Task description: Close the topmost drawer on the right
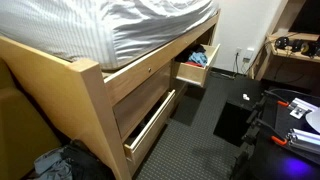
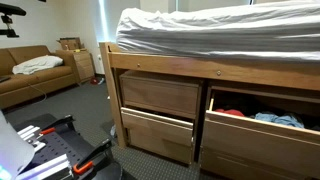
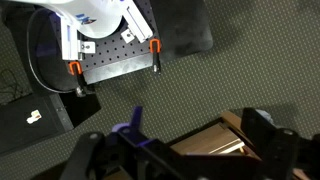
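Exterior view, from the bed's end: wooden bed frame (image 1: 95,95) under a mattress (image 1: 120,25) in grey striped sheet. The topmost right drawer (image 1: 193,72) stands pulled out at the far end of the frame, with clothes (image 1: 200,55) showing inside. A lower drawer (image 1: 150,122) nearer the camera is also part open. A desk (image 1: 295,55) stands against the far wall. Dark robot hardware sits at the picture's right; the fingers cannot be made out here, so no placing against them. Exterior view, facing the bed's long side: the topmost right drawer (image 2: 262,122) is open, its front out from the frame (image 2: 215,68), with red and blue clothes (image 2: 275,118) piled in it. The drawer column beside it has its lower drawer (image 2: 157,132) slightly out. A tan couch (image 2: 35,72) stands well apart along the wall. Fingers not identifiable here either. Wrist view: the gripper (image 3: 175,130) enters from the bottom edge, its dark fingers (image 3: 88,152) spread wide apart and holding nothing. Between the fingers, closer to the one at the picture's right, lies a light wooden panel (image 3: 215,148); cannot tell whether it is drawer or frame. Beyond the fingertips is grey carpet (image 3: 220,85), then a perforated base plate (image 3: 115,68) with orange clamps (image 3: 155,47) at its corners.
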